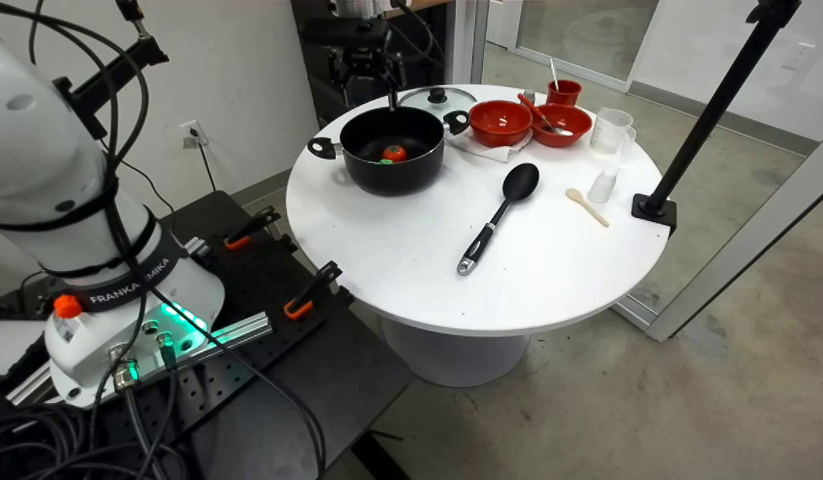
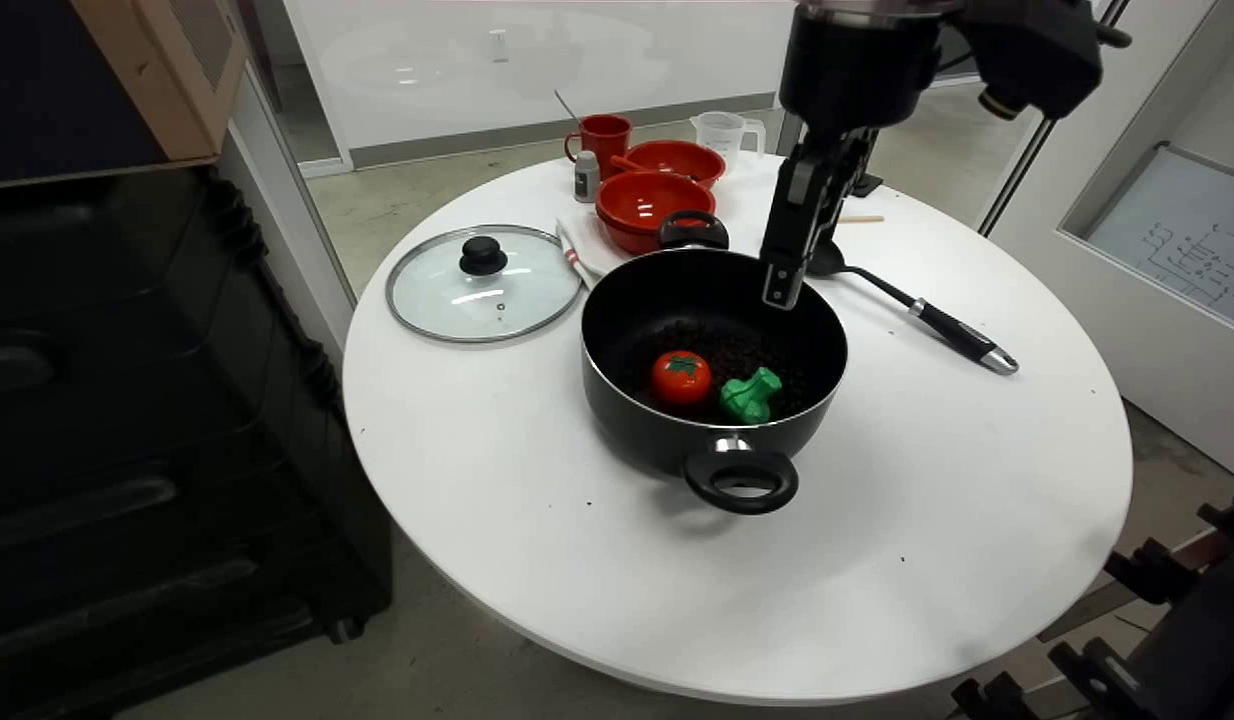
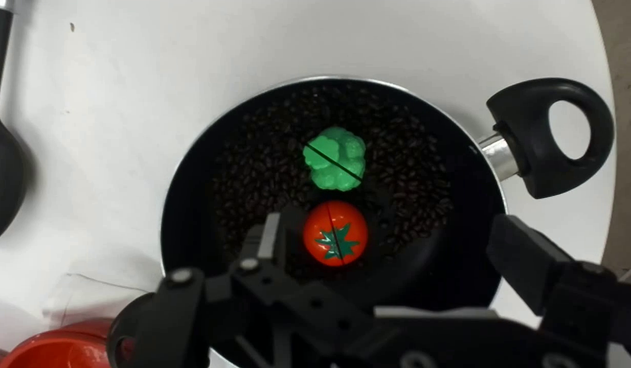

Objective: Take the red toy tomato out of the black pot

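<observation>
The red toy tomato (image 3: 336, 233) was cradled among dark beans (image 3: 262, 168) beside a green toy broccoli (image 3: 337, 159) inside the black pot (image 1: 393, 179), over which the gripper (image 3: 395, 232) was held with its jaws spread wide and nothing grasped.

gripper (image 3: 389, 236) parted over black pot (image 3: 192, 202); inside: red toy tomato (image 3: 335, 233) beside green broccoli (image 3: 336, 159); beans (image 3: 262, 163)

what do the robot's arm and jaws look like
The arm is white and rounded, with black straps and black cables. Its base has green lights and a red-orange knob; a dark collar reads FRANKA EMIKA, partly covered. The jaws are black and angular, with round silvery fasteners.
</observation>
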{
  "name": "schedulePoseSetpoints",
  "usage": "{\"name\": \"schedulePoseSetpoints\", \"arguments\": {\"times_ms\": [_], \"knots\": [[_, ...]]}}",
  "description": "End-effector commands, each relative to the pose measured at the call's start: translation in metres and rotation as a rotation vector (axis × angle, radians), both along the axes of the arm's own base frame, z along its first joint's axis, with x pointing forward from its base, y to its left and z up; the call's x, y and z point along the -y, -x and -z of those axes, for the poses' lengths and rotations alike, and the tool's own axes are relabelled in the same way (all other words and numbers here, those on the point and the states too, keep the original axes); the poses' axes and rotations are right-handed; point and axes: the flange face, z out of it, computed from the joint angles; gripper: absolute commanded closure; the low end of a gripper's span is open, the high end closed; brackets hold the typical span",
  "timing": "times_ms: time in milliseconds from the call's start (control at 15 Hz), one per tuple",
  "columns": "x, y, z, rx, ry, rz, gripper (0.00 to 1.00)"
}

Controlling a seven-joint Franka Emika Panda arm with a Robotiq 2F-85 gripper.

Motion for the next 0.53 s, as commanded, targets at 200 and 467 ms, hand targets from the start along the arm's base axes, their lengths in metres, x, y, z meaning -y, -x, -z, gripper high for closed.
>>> {"name": "schedulePoseSetpoints", "arguments": {"times_ms": [200, 467], "knots": [[0.021, -0.042, 0.039, -0.056, -0.005, 0.065, 0.0], [0.023, -0.041, 0.045, -0.049, -0.004, 0.06, 0.0]]}}
